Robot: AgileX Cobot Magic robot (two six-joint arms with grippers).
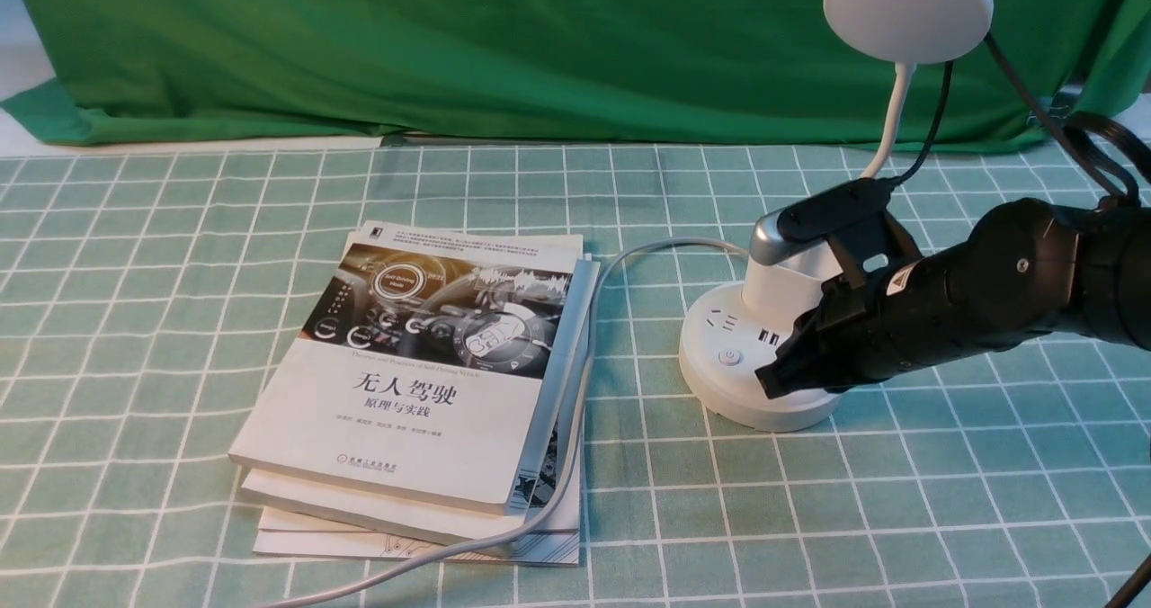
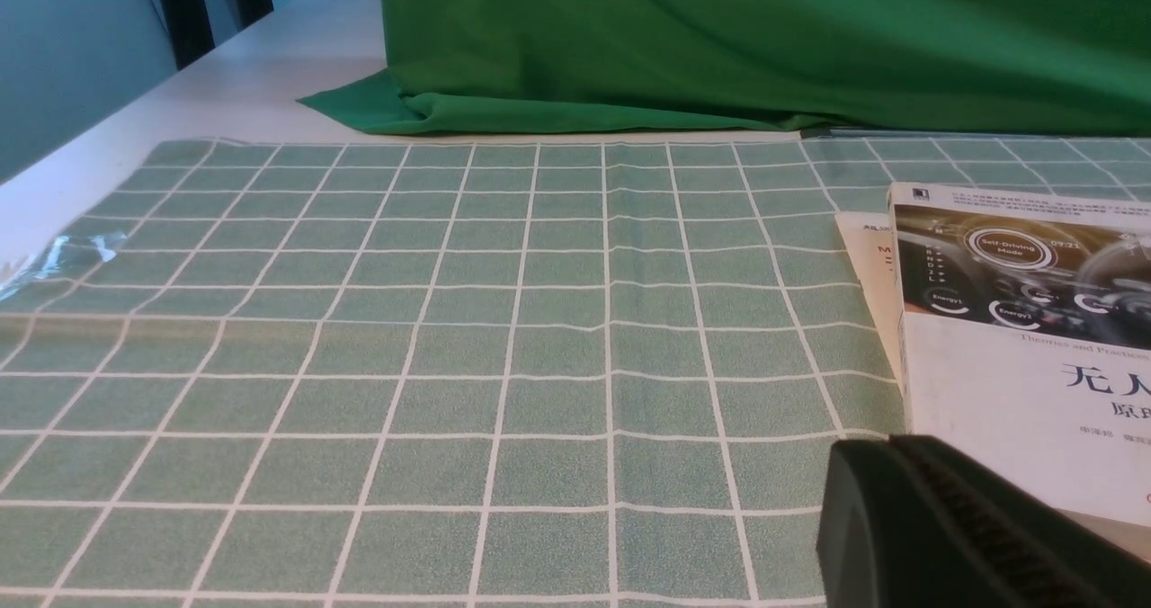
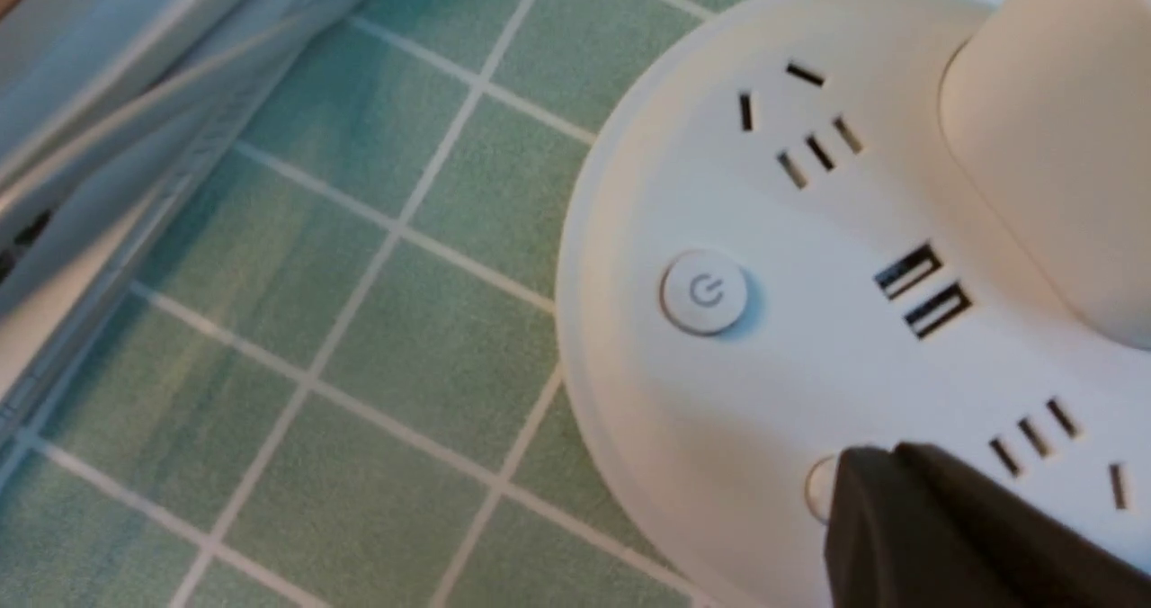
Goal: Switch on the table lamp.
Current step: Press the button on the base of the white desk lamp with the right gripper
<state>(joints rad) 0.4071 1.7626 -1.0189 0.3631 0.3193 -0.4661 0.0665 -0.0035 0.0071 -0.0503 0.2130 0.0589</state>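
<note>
The white table lamp stands at the right of the front view: round disc head (image 1: 908,10), thin bent neck (image 1: 890,113), cup holder (image 1: 778,289) and puck base (image 1: 719,392). My right gripper (image 1: 769,383) is shut, its tip resting on the base's near side. In the right wrist view the joined fingertips (image 3: 868,464) cover most of a second round button (image 3: 816,489). The power-symbol button (image 3: 704,291) lies uncovered beside the USB slots. My left gripper (image 2: 890,451) shows only in its wrist view, shut and holding nothing, low over the cloth near the books.
A stack of books (image 1: 432,392) lies left of the lamp, with the lamp's grey cord (image 1: 575,428) running along its right edge to the front. A green backdrop cloth (image 1: 450,41) closes the far side. A black cable (image 1: 935,113) hangs behind the right arm.
</note>
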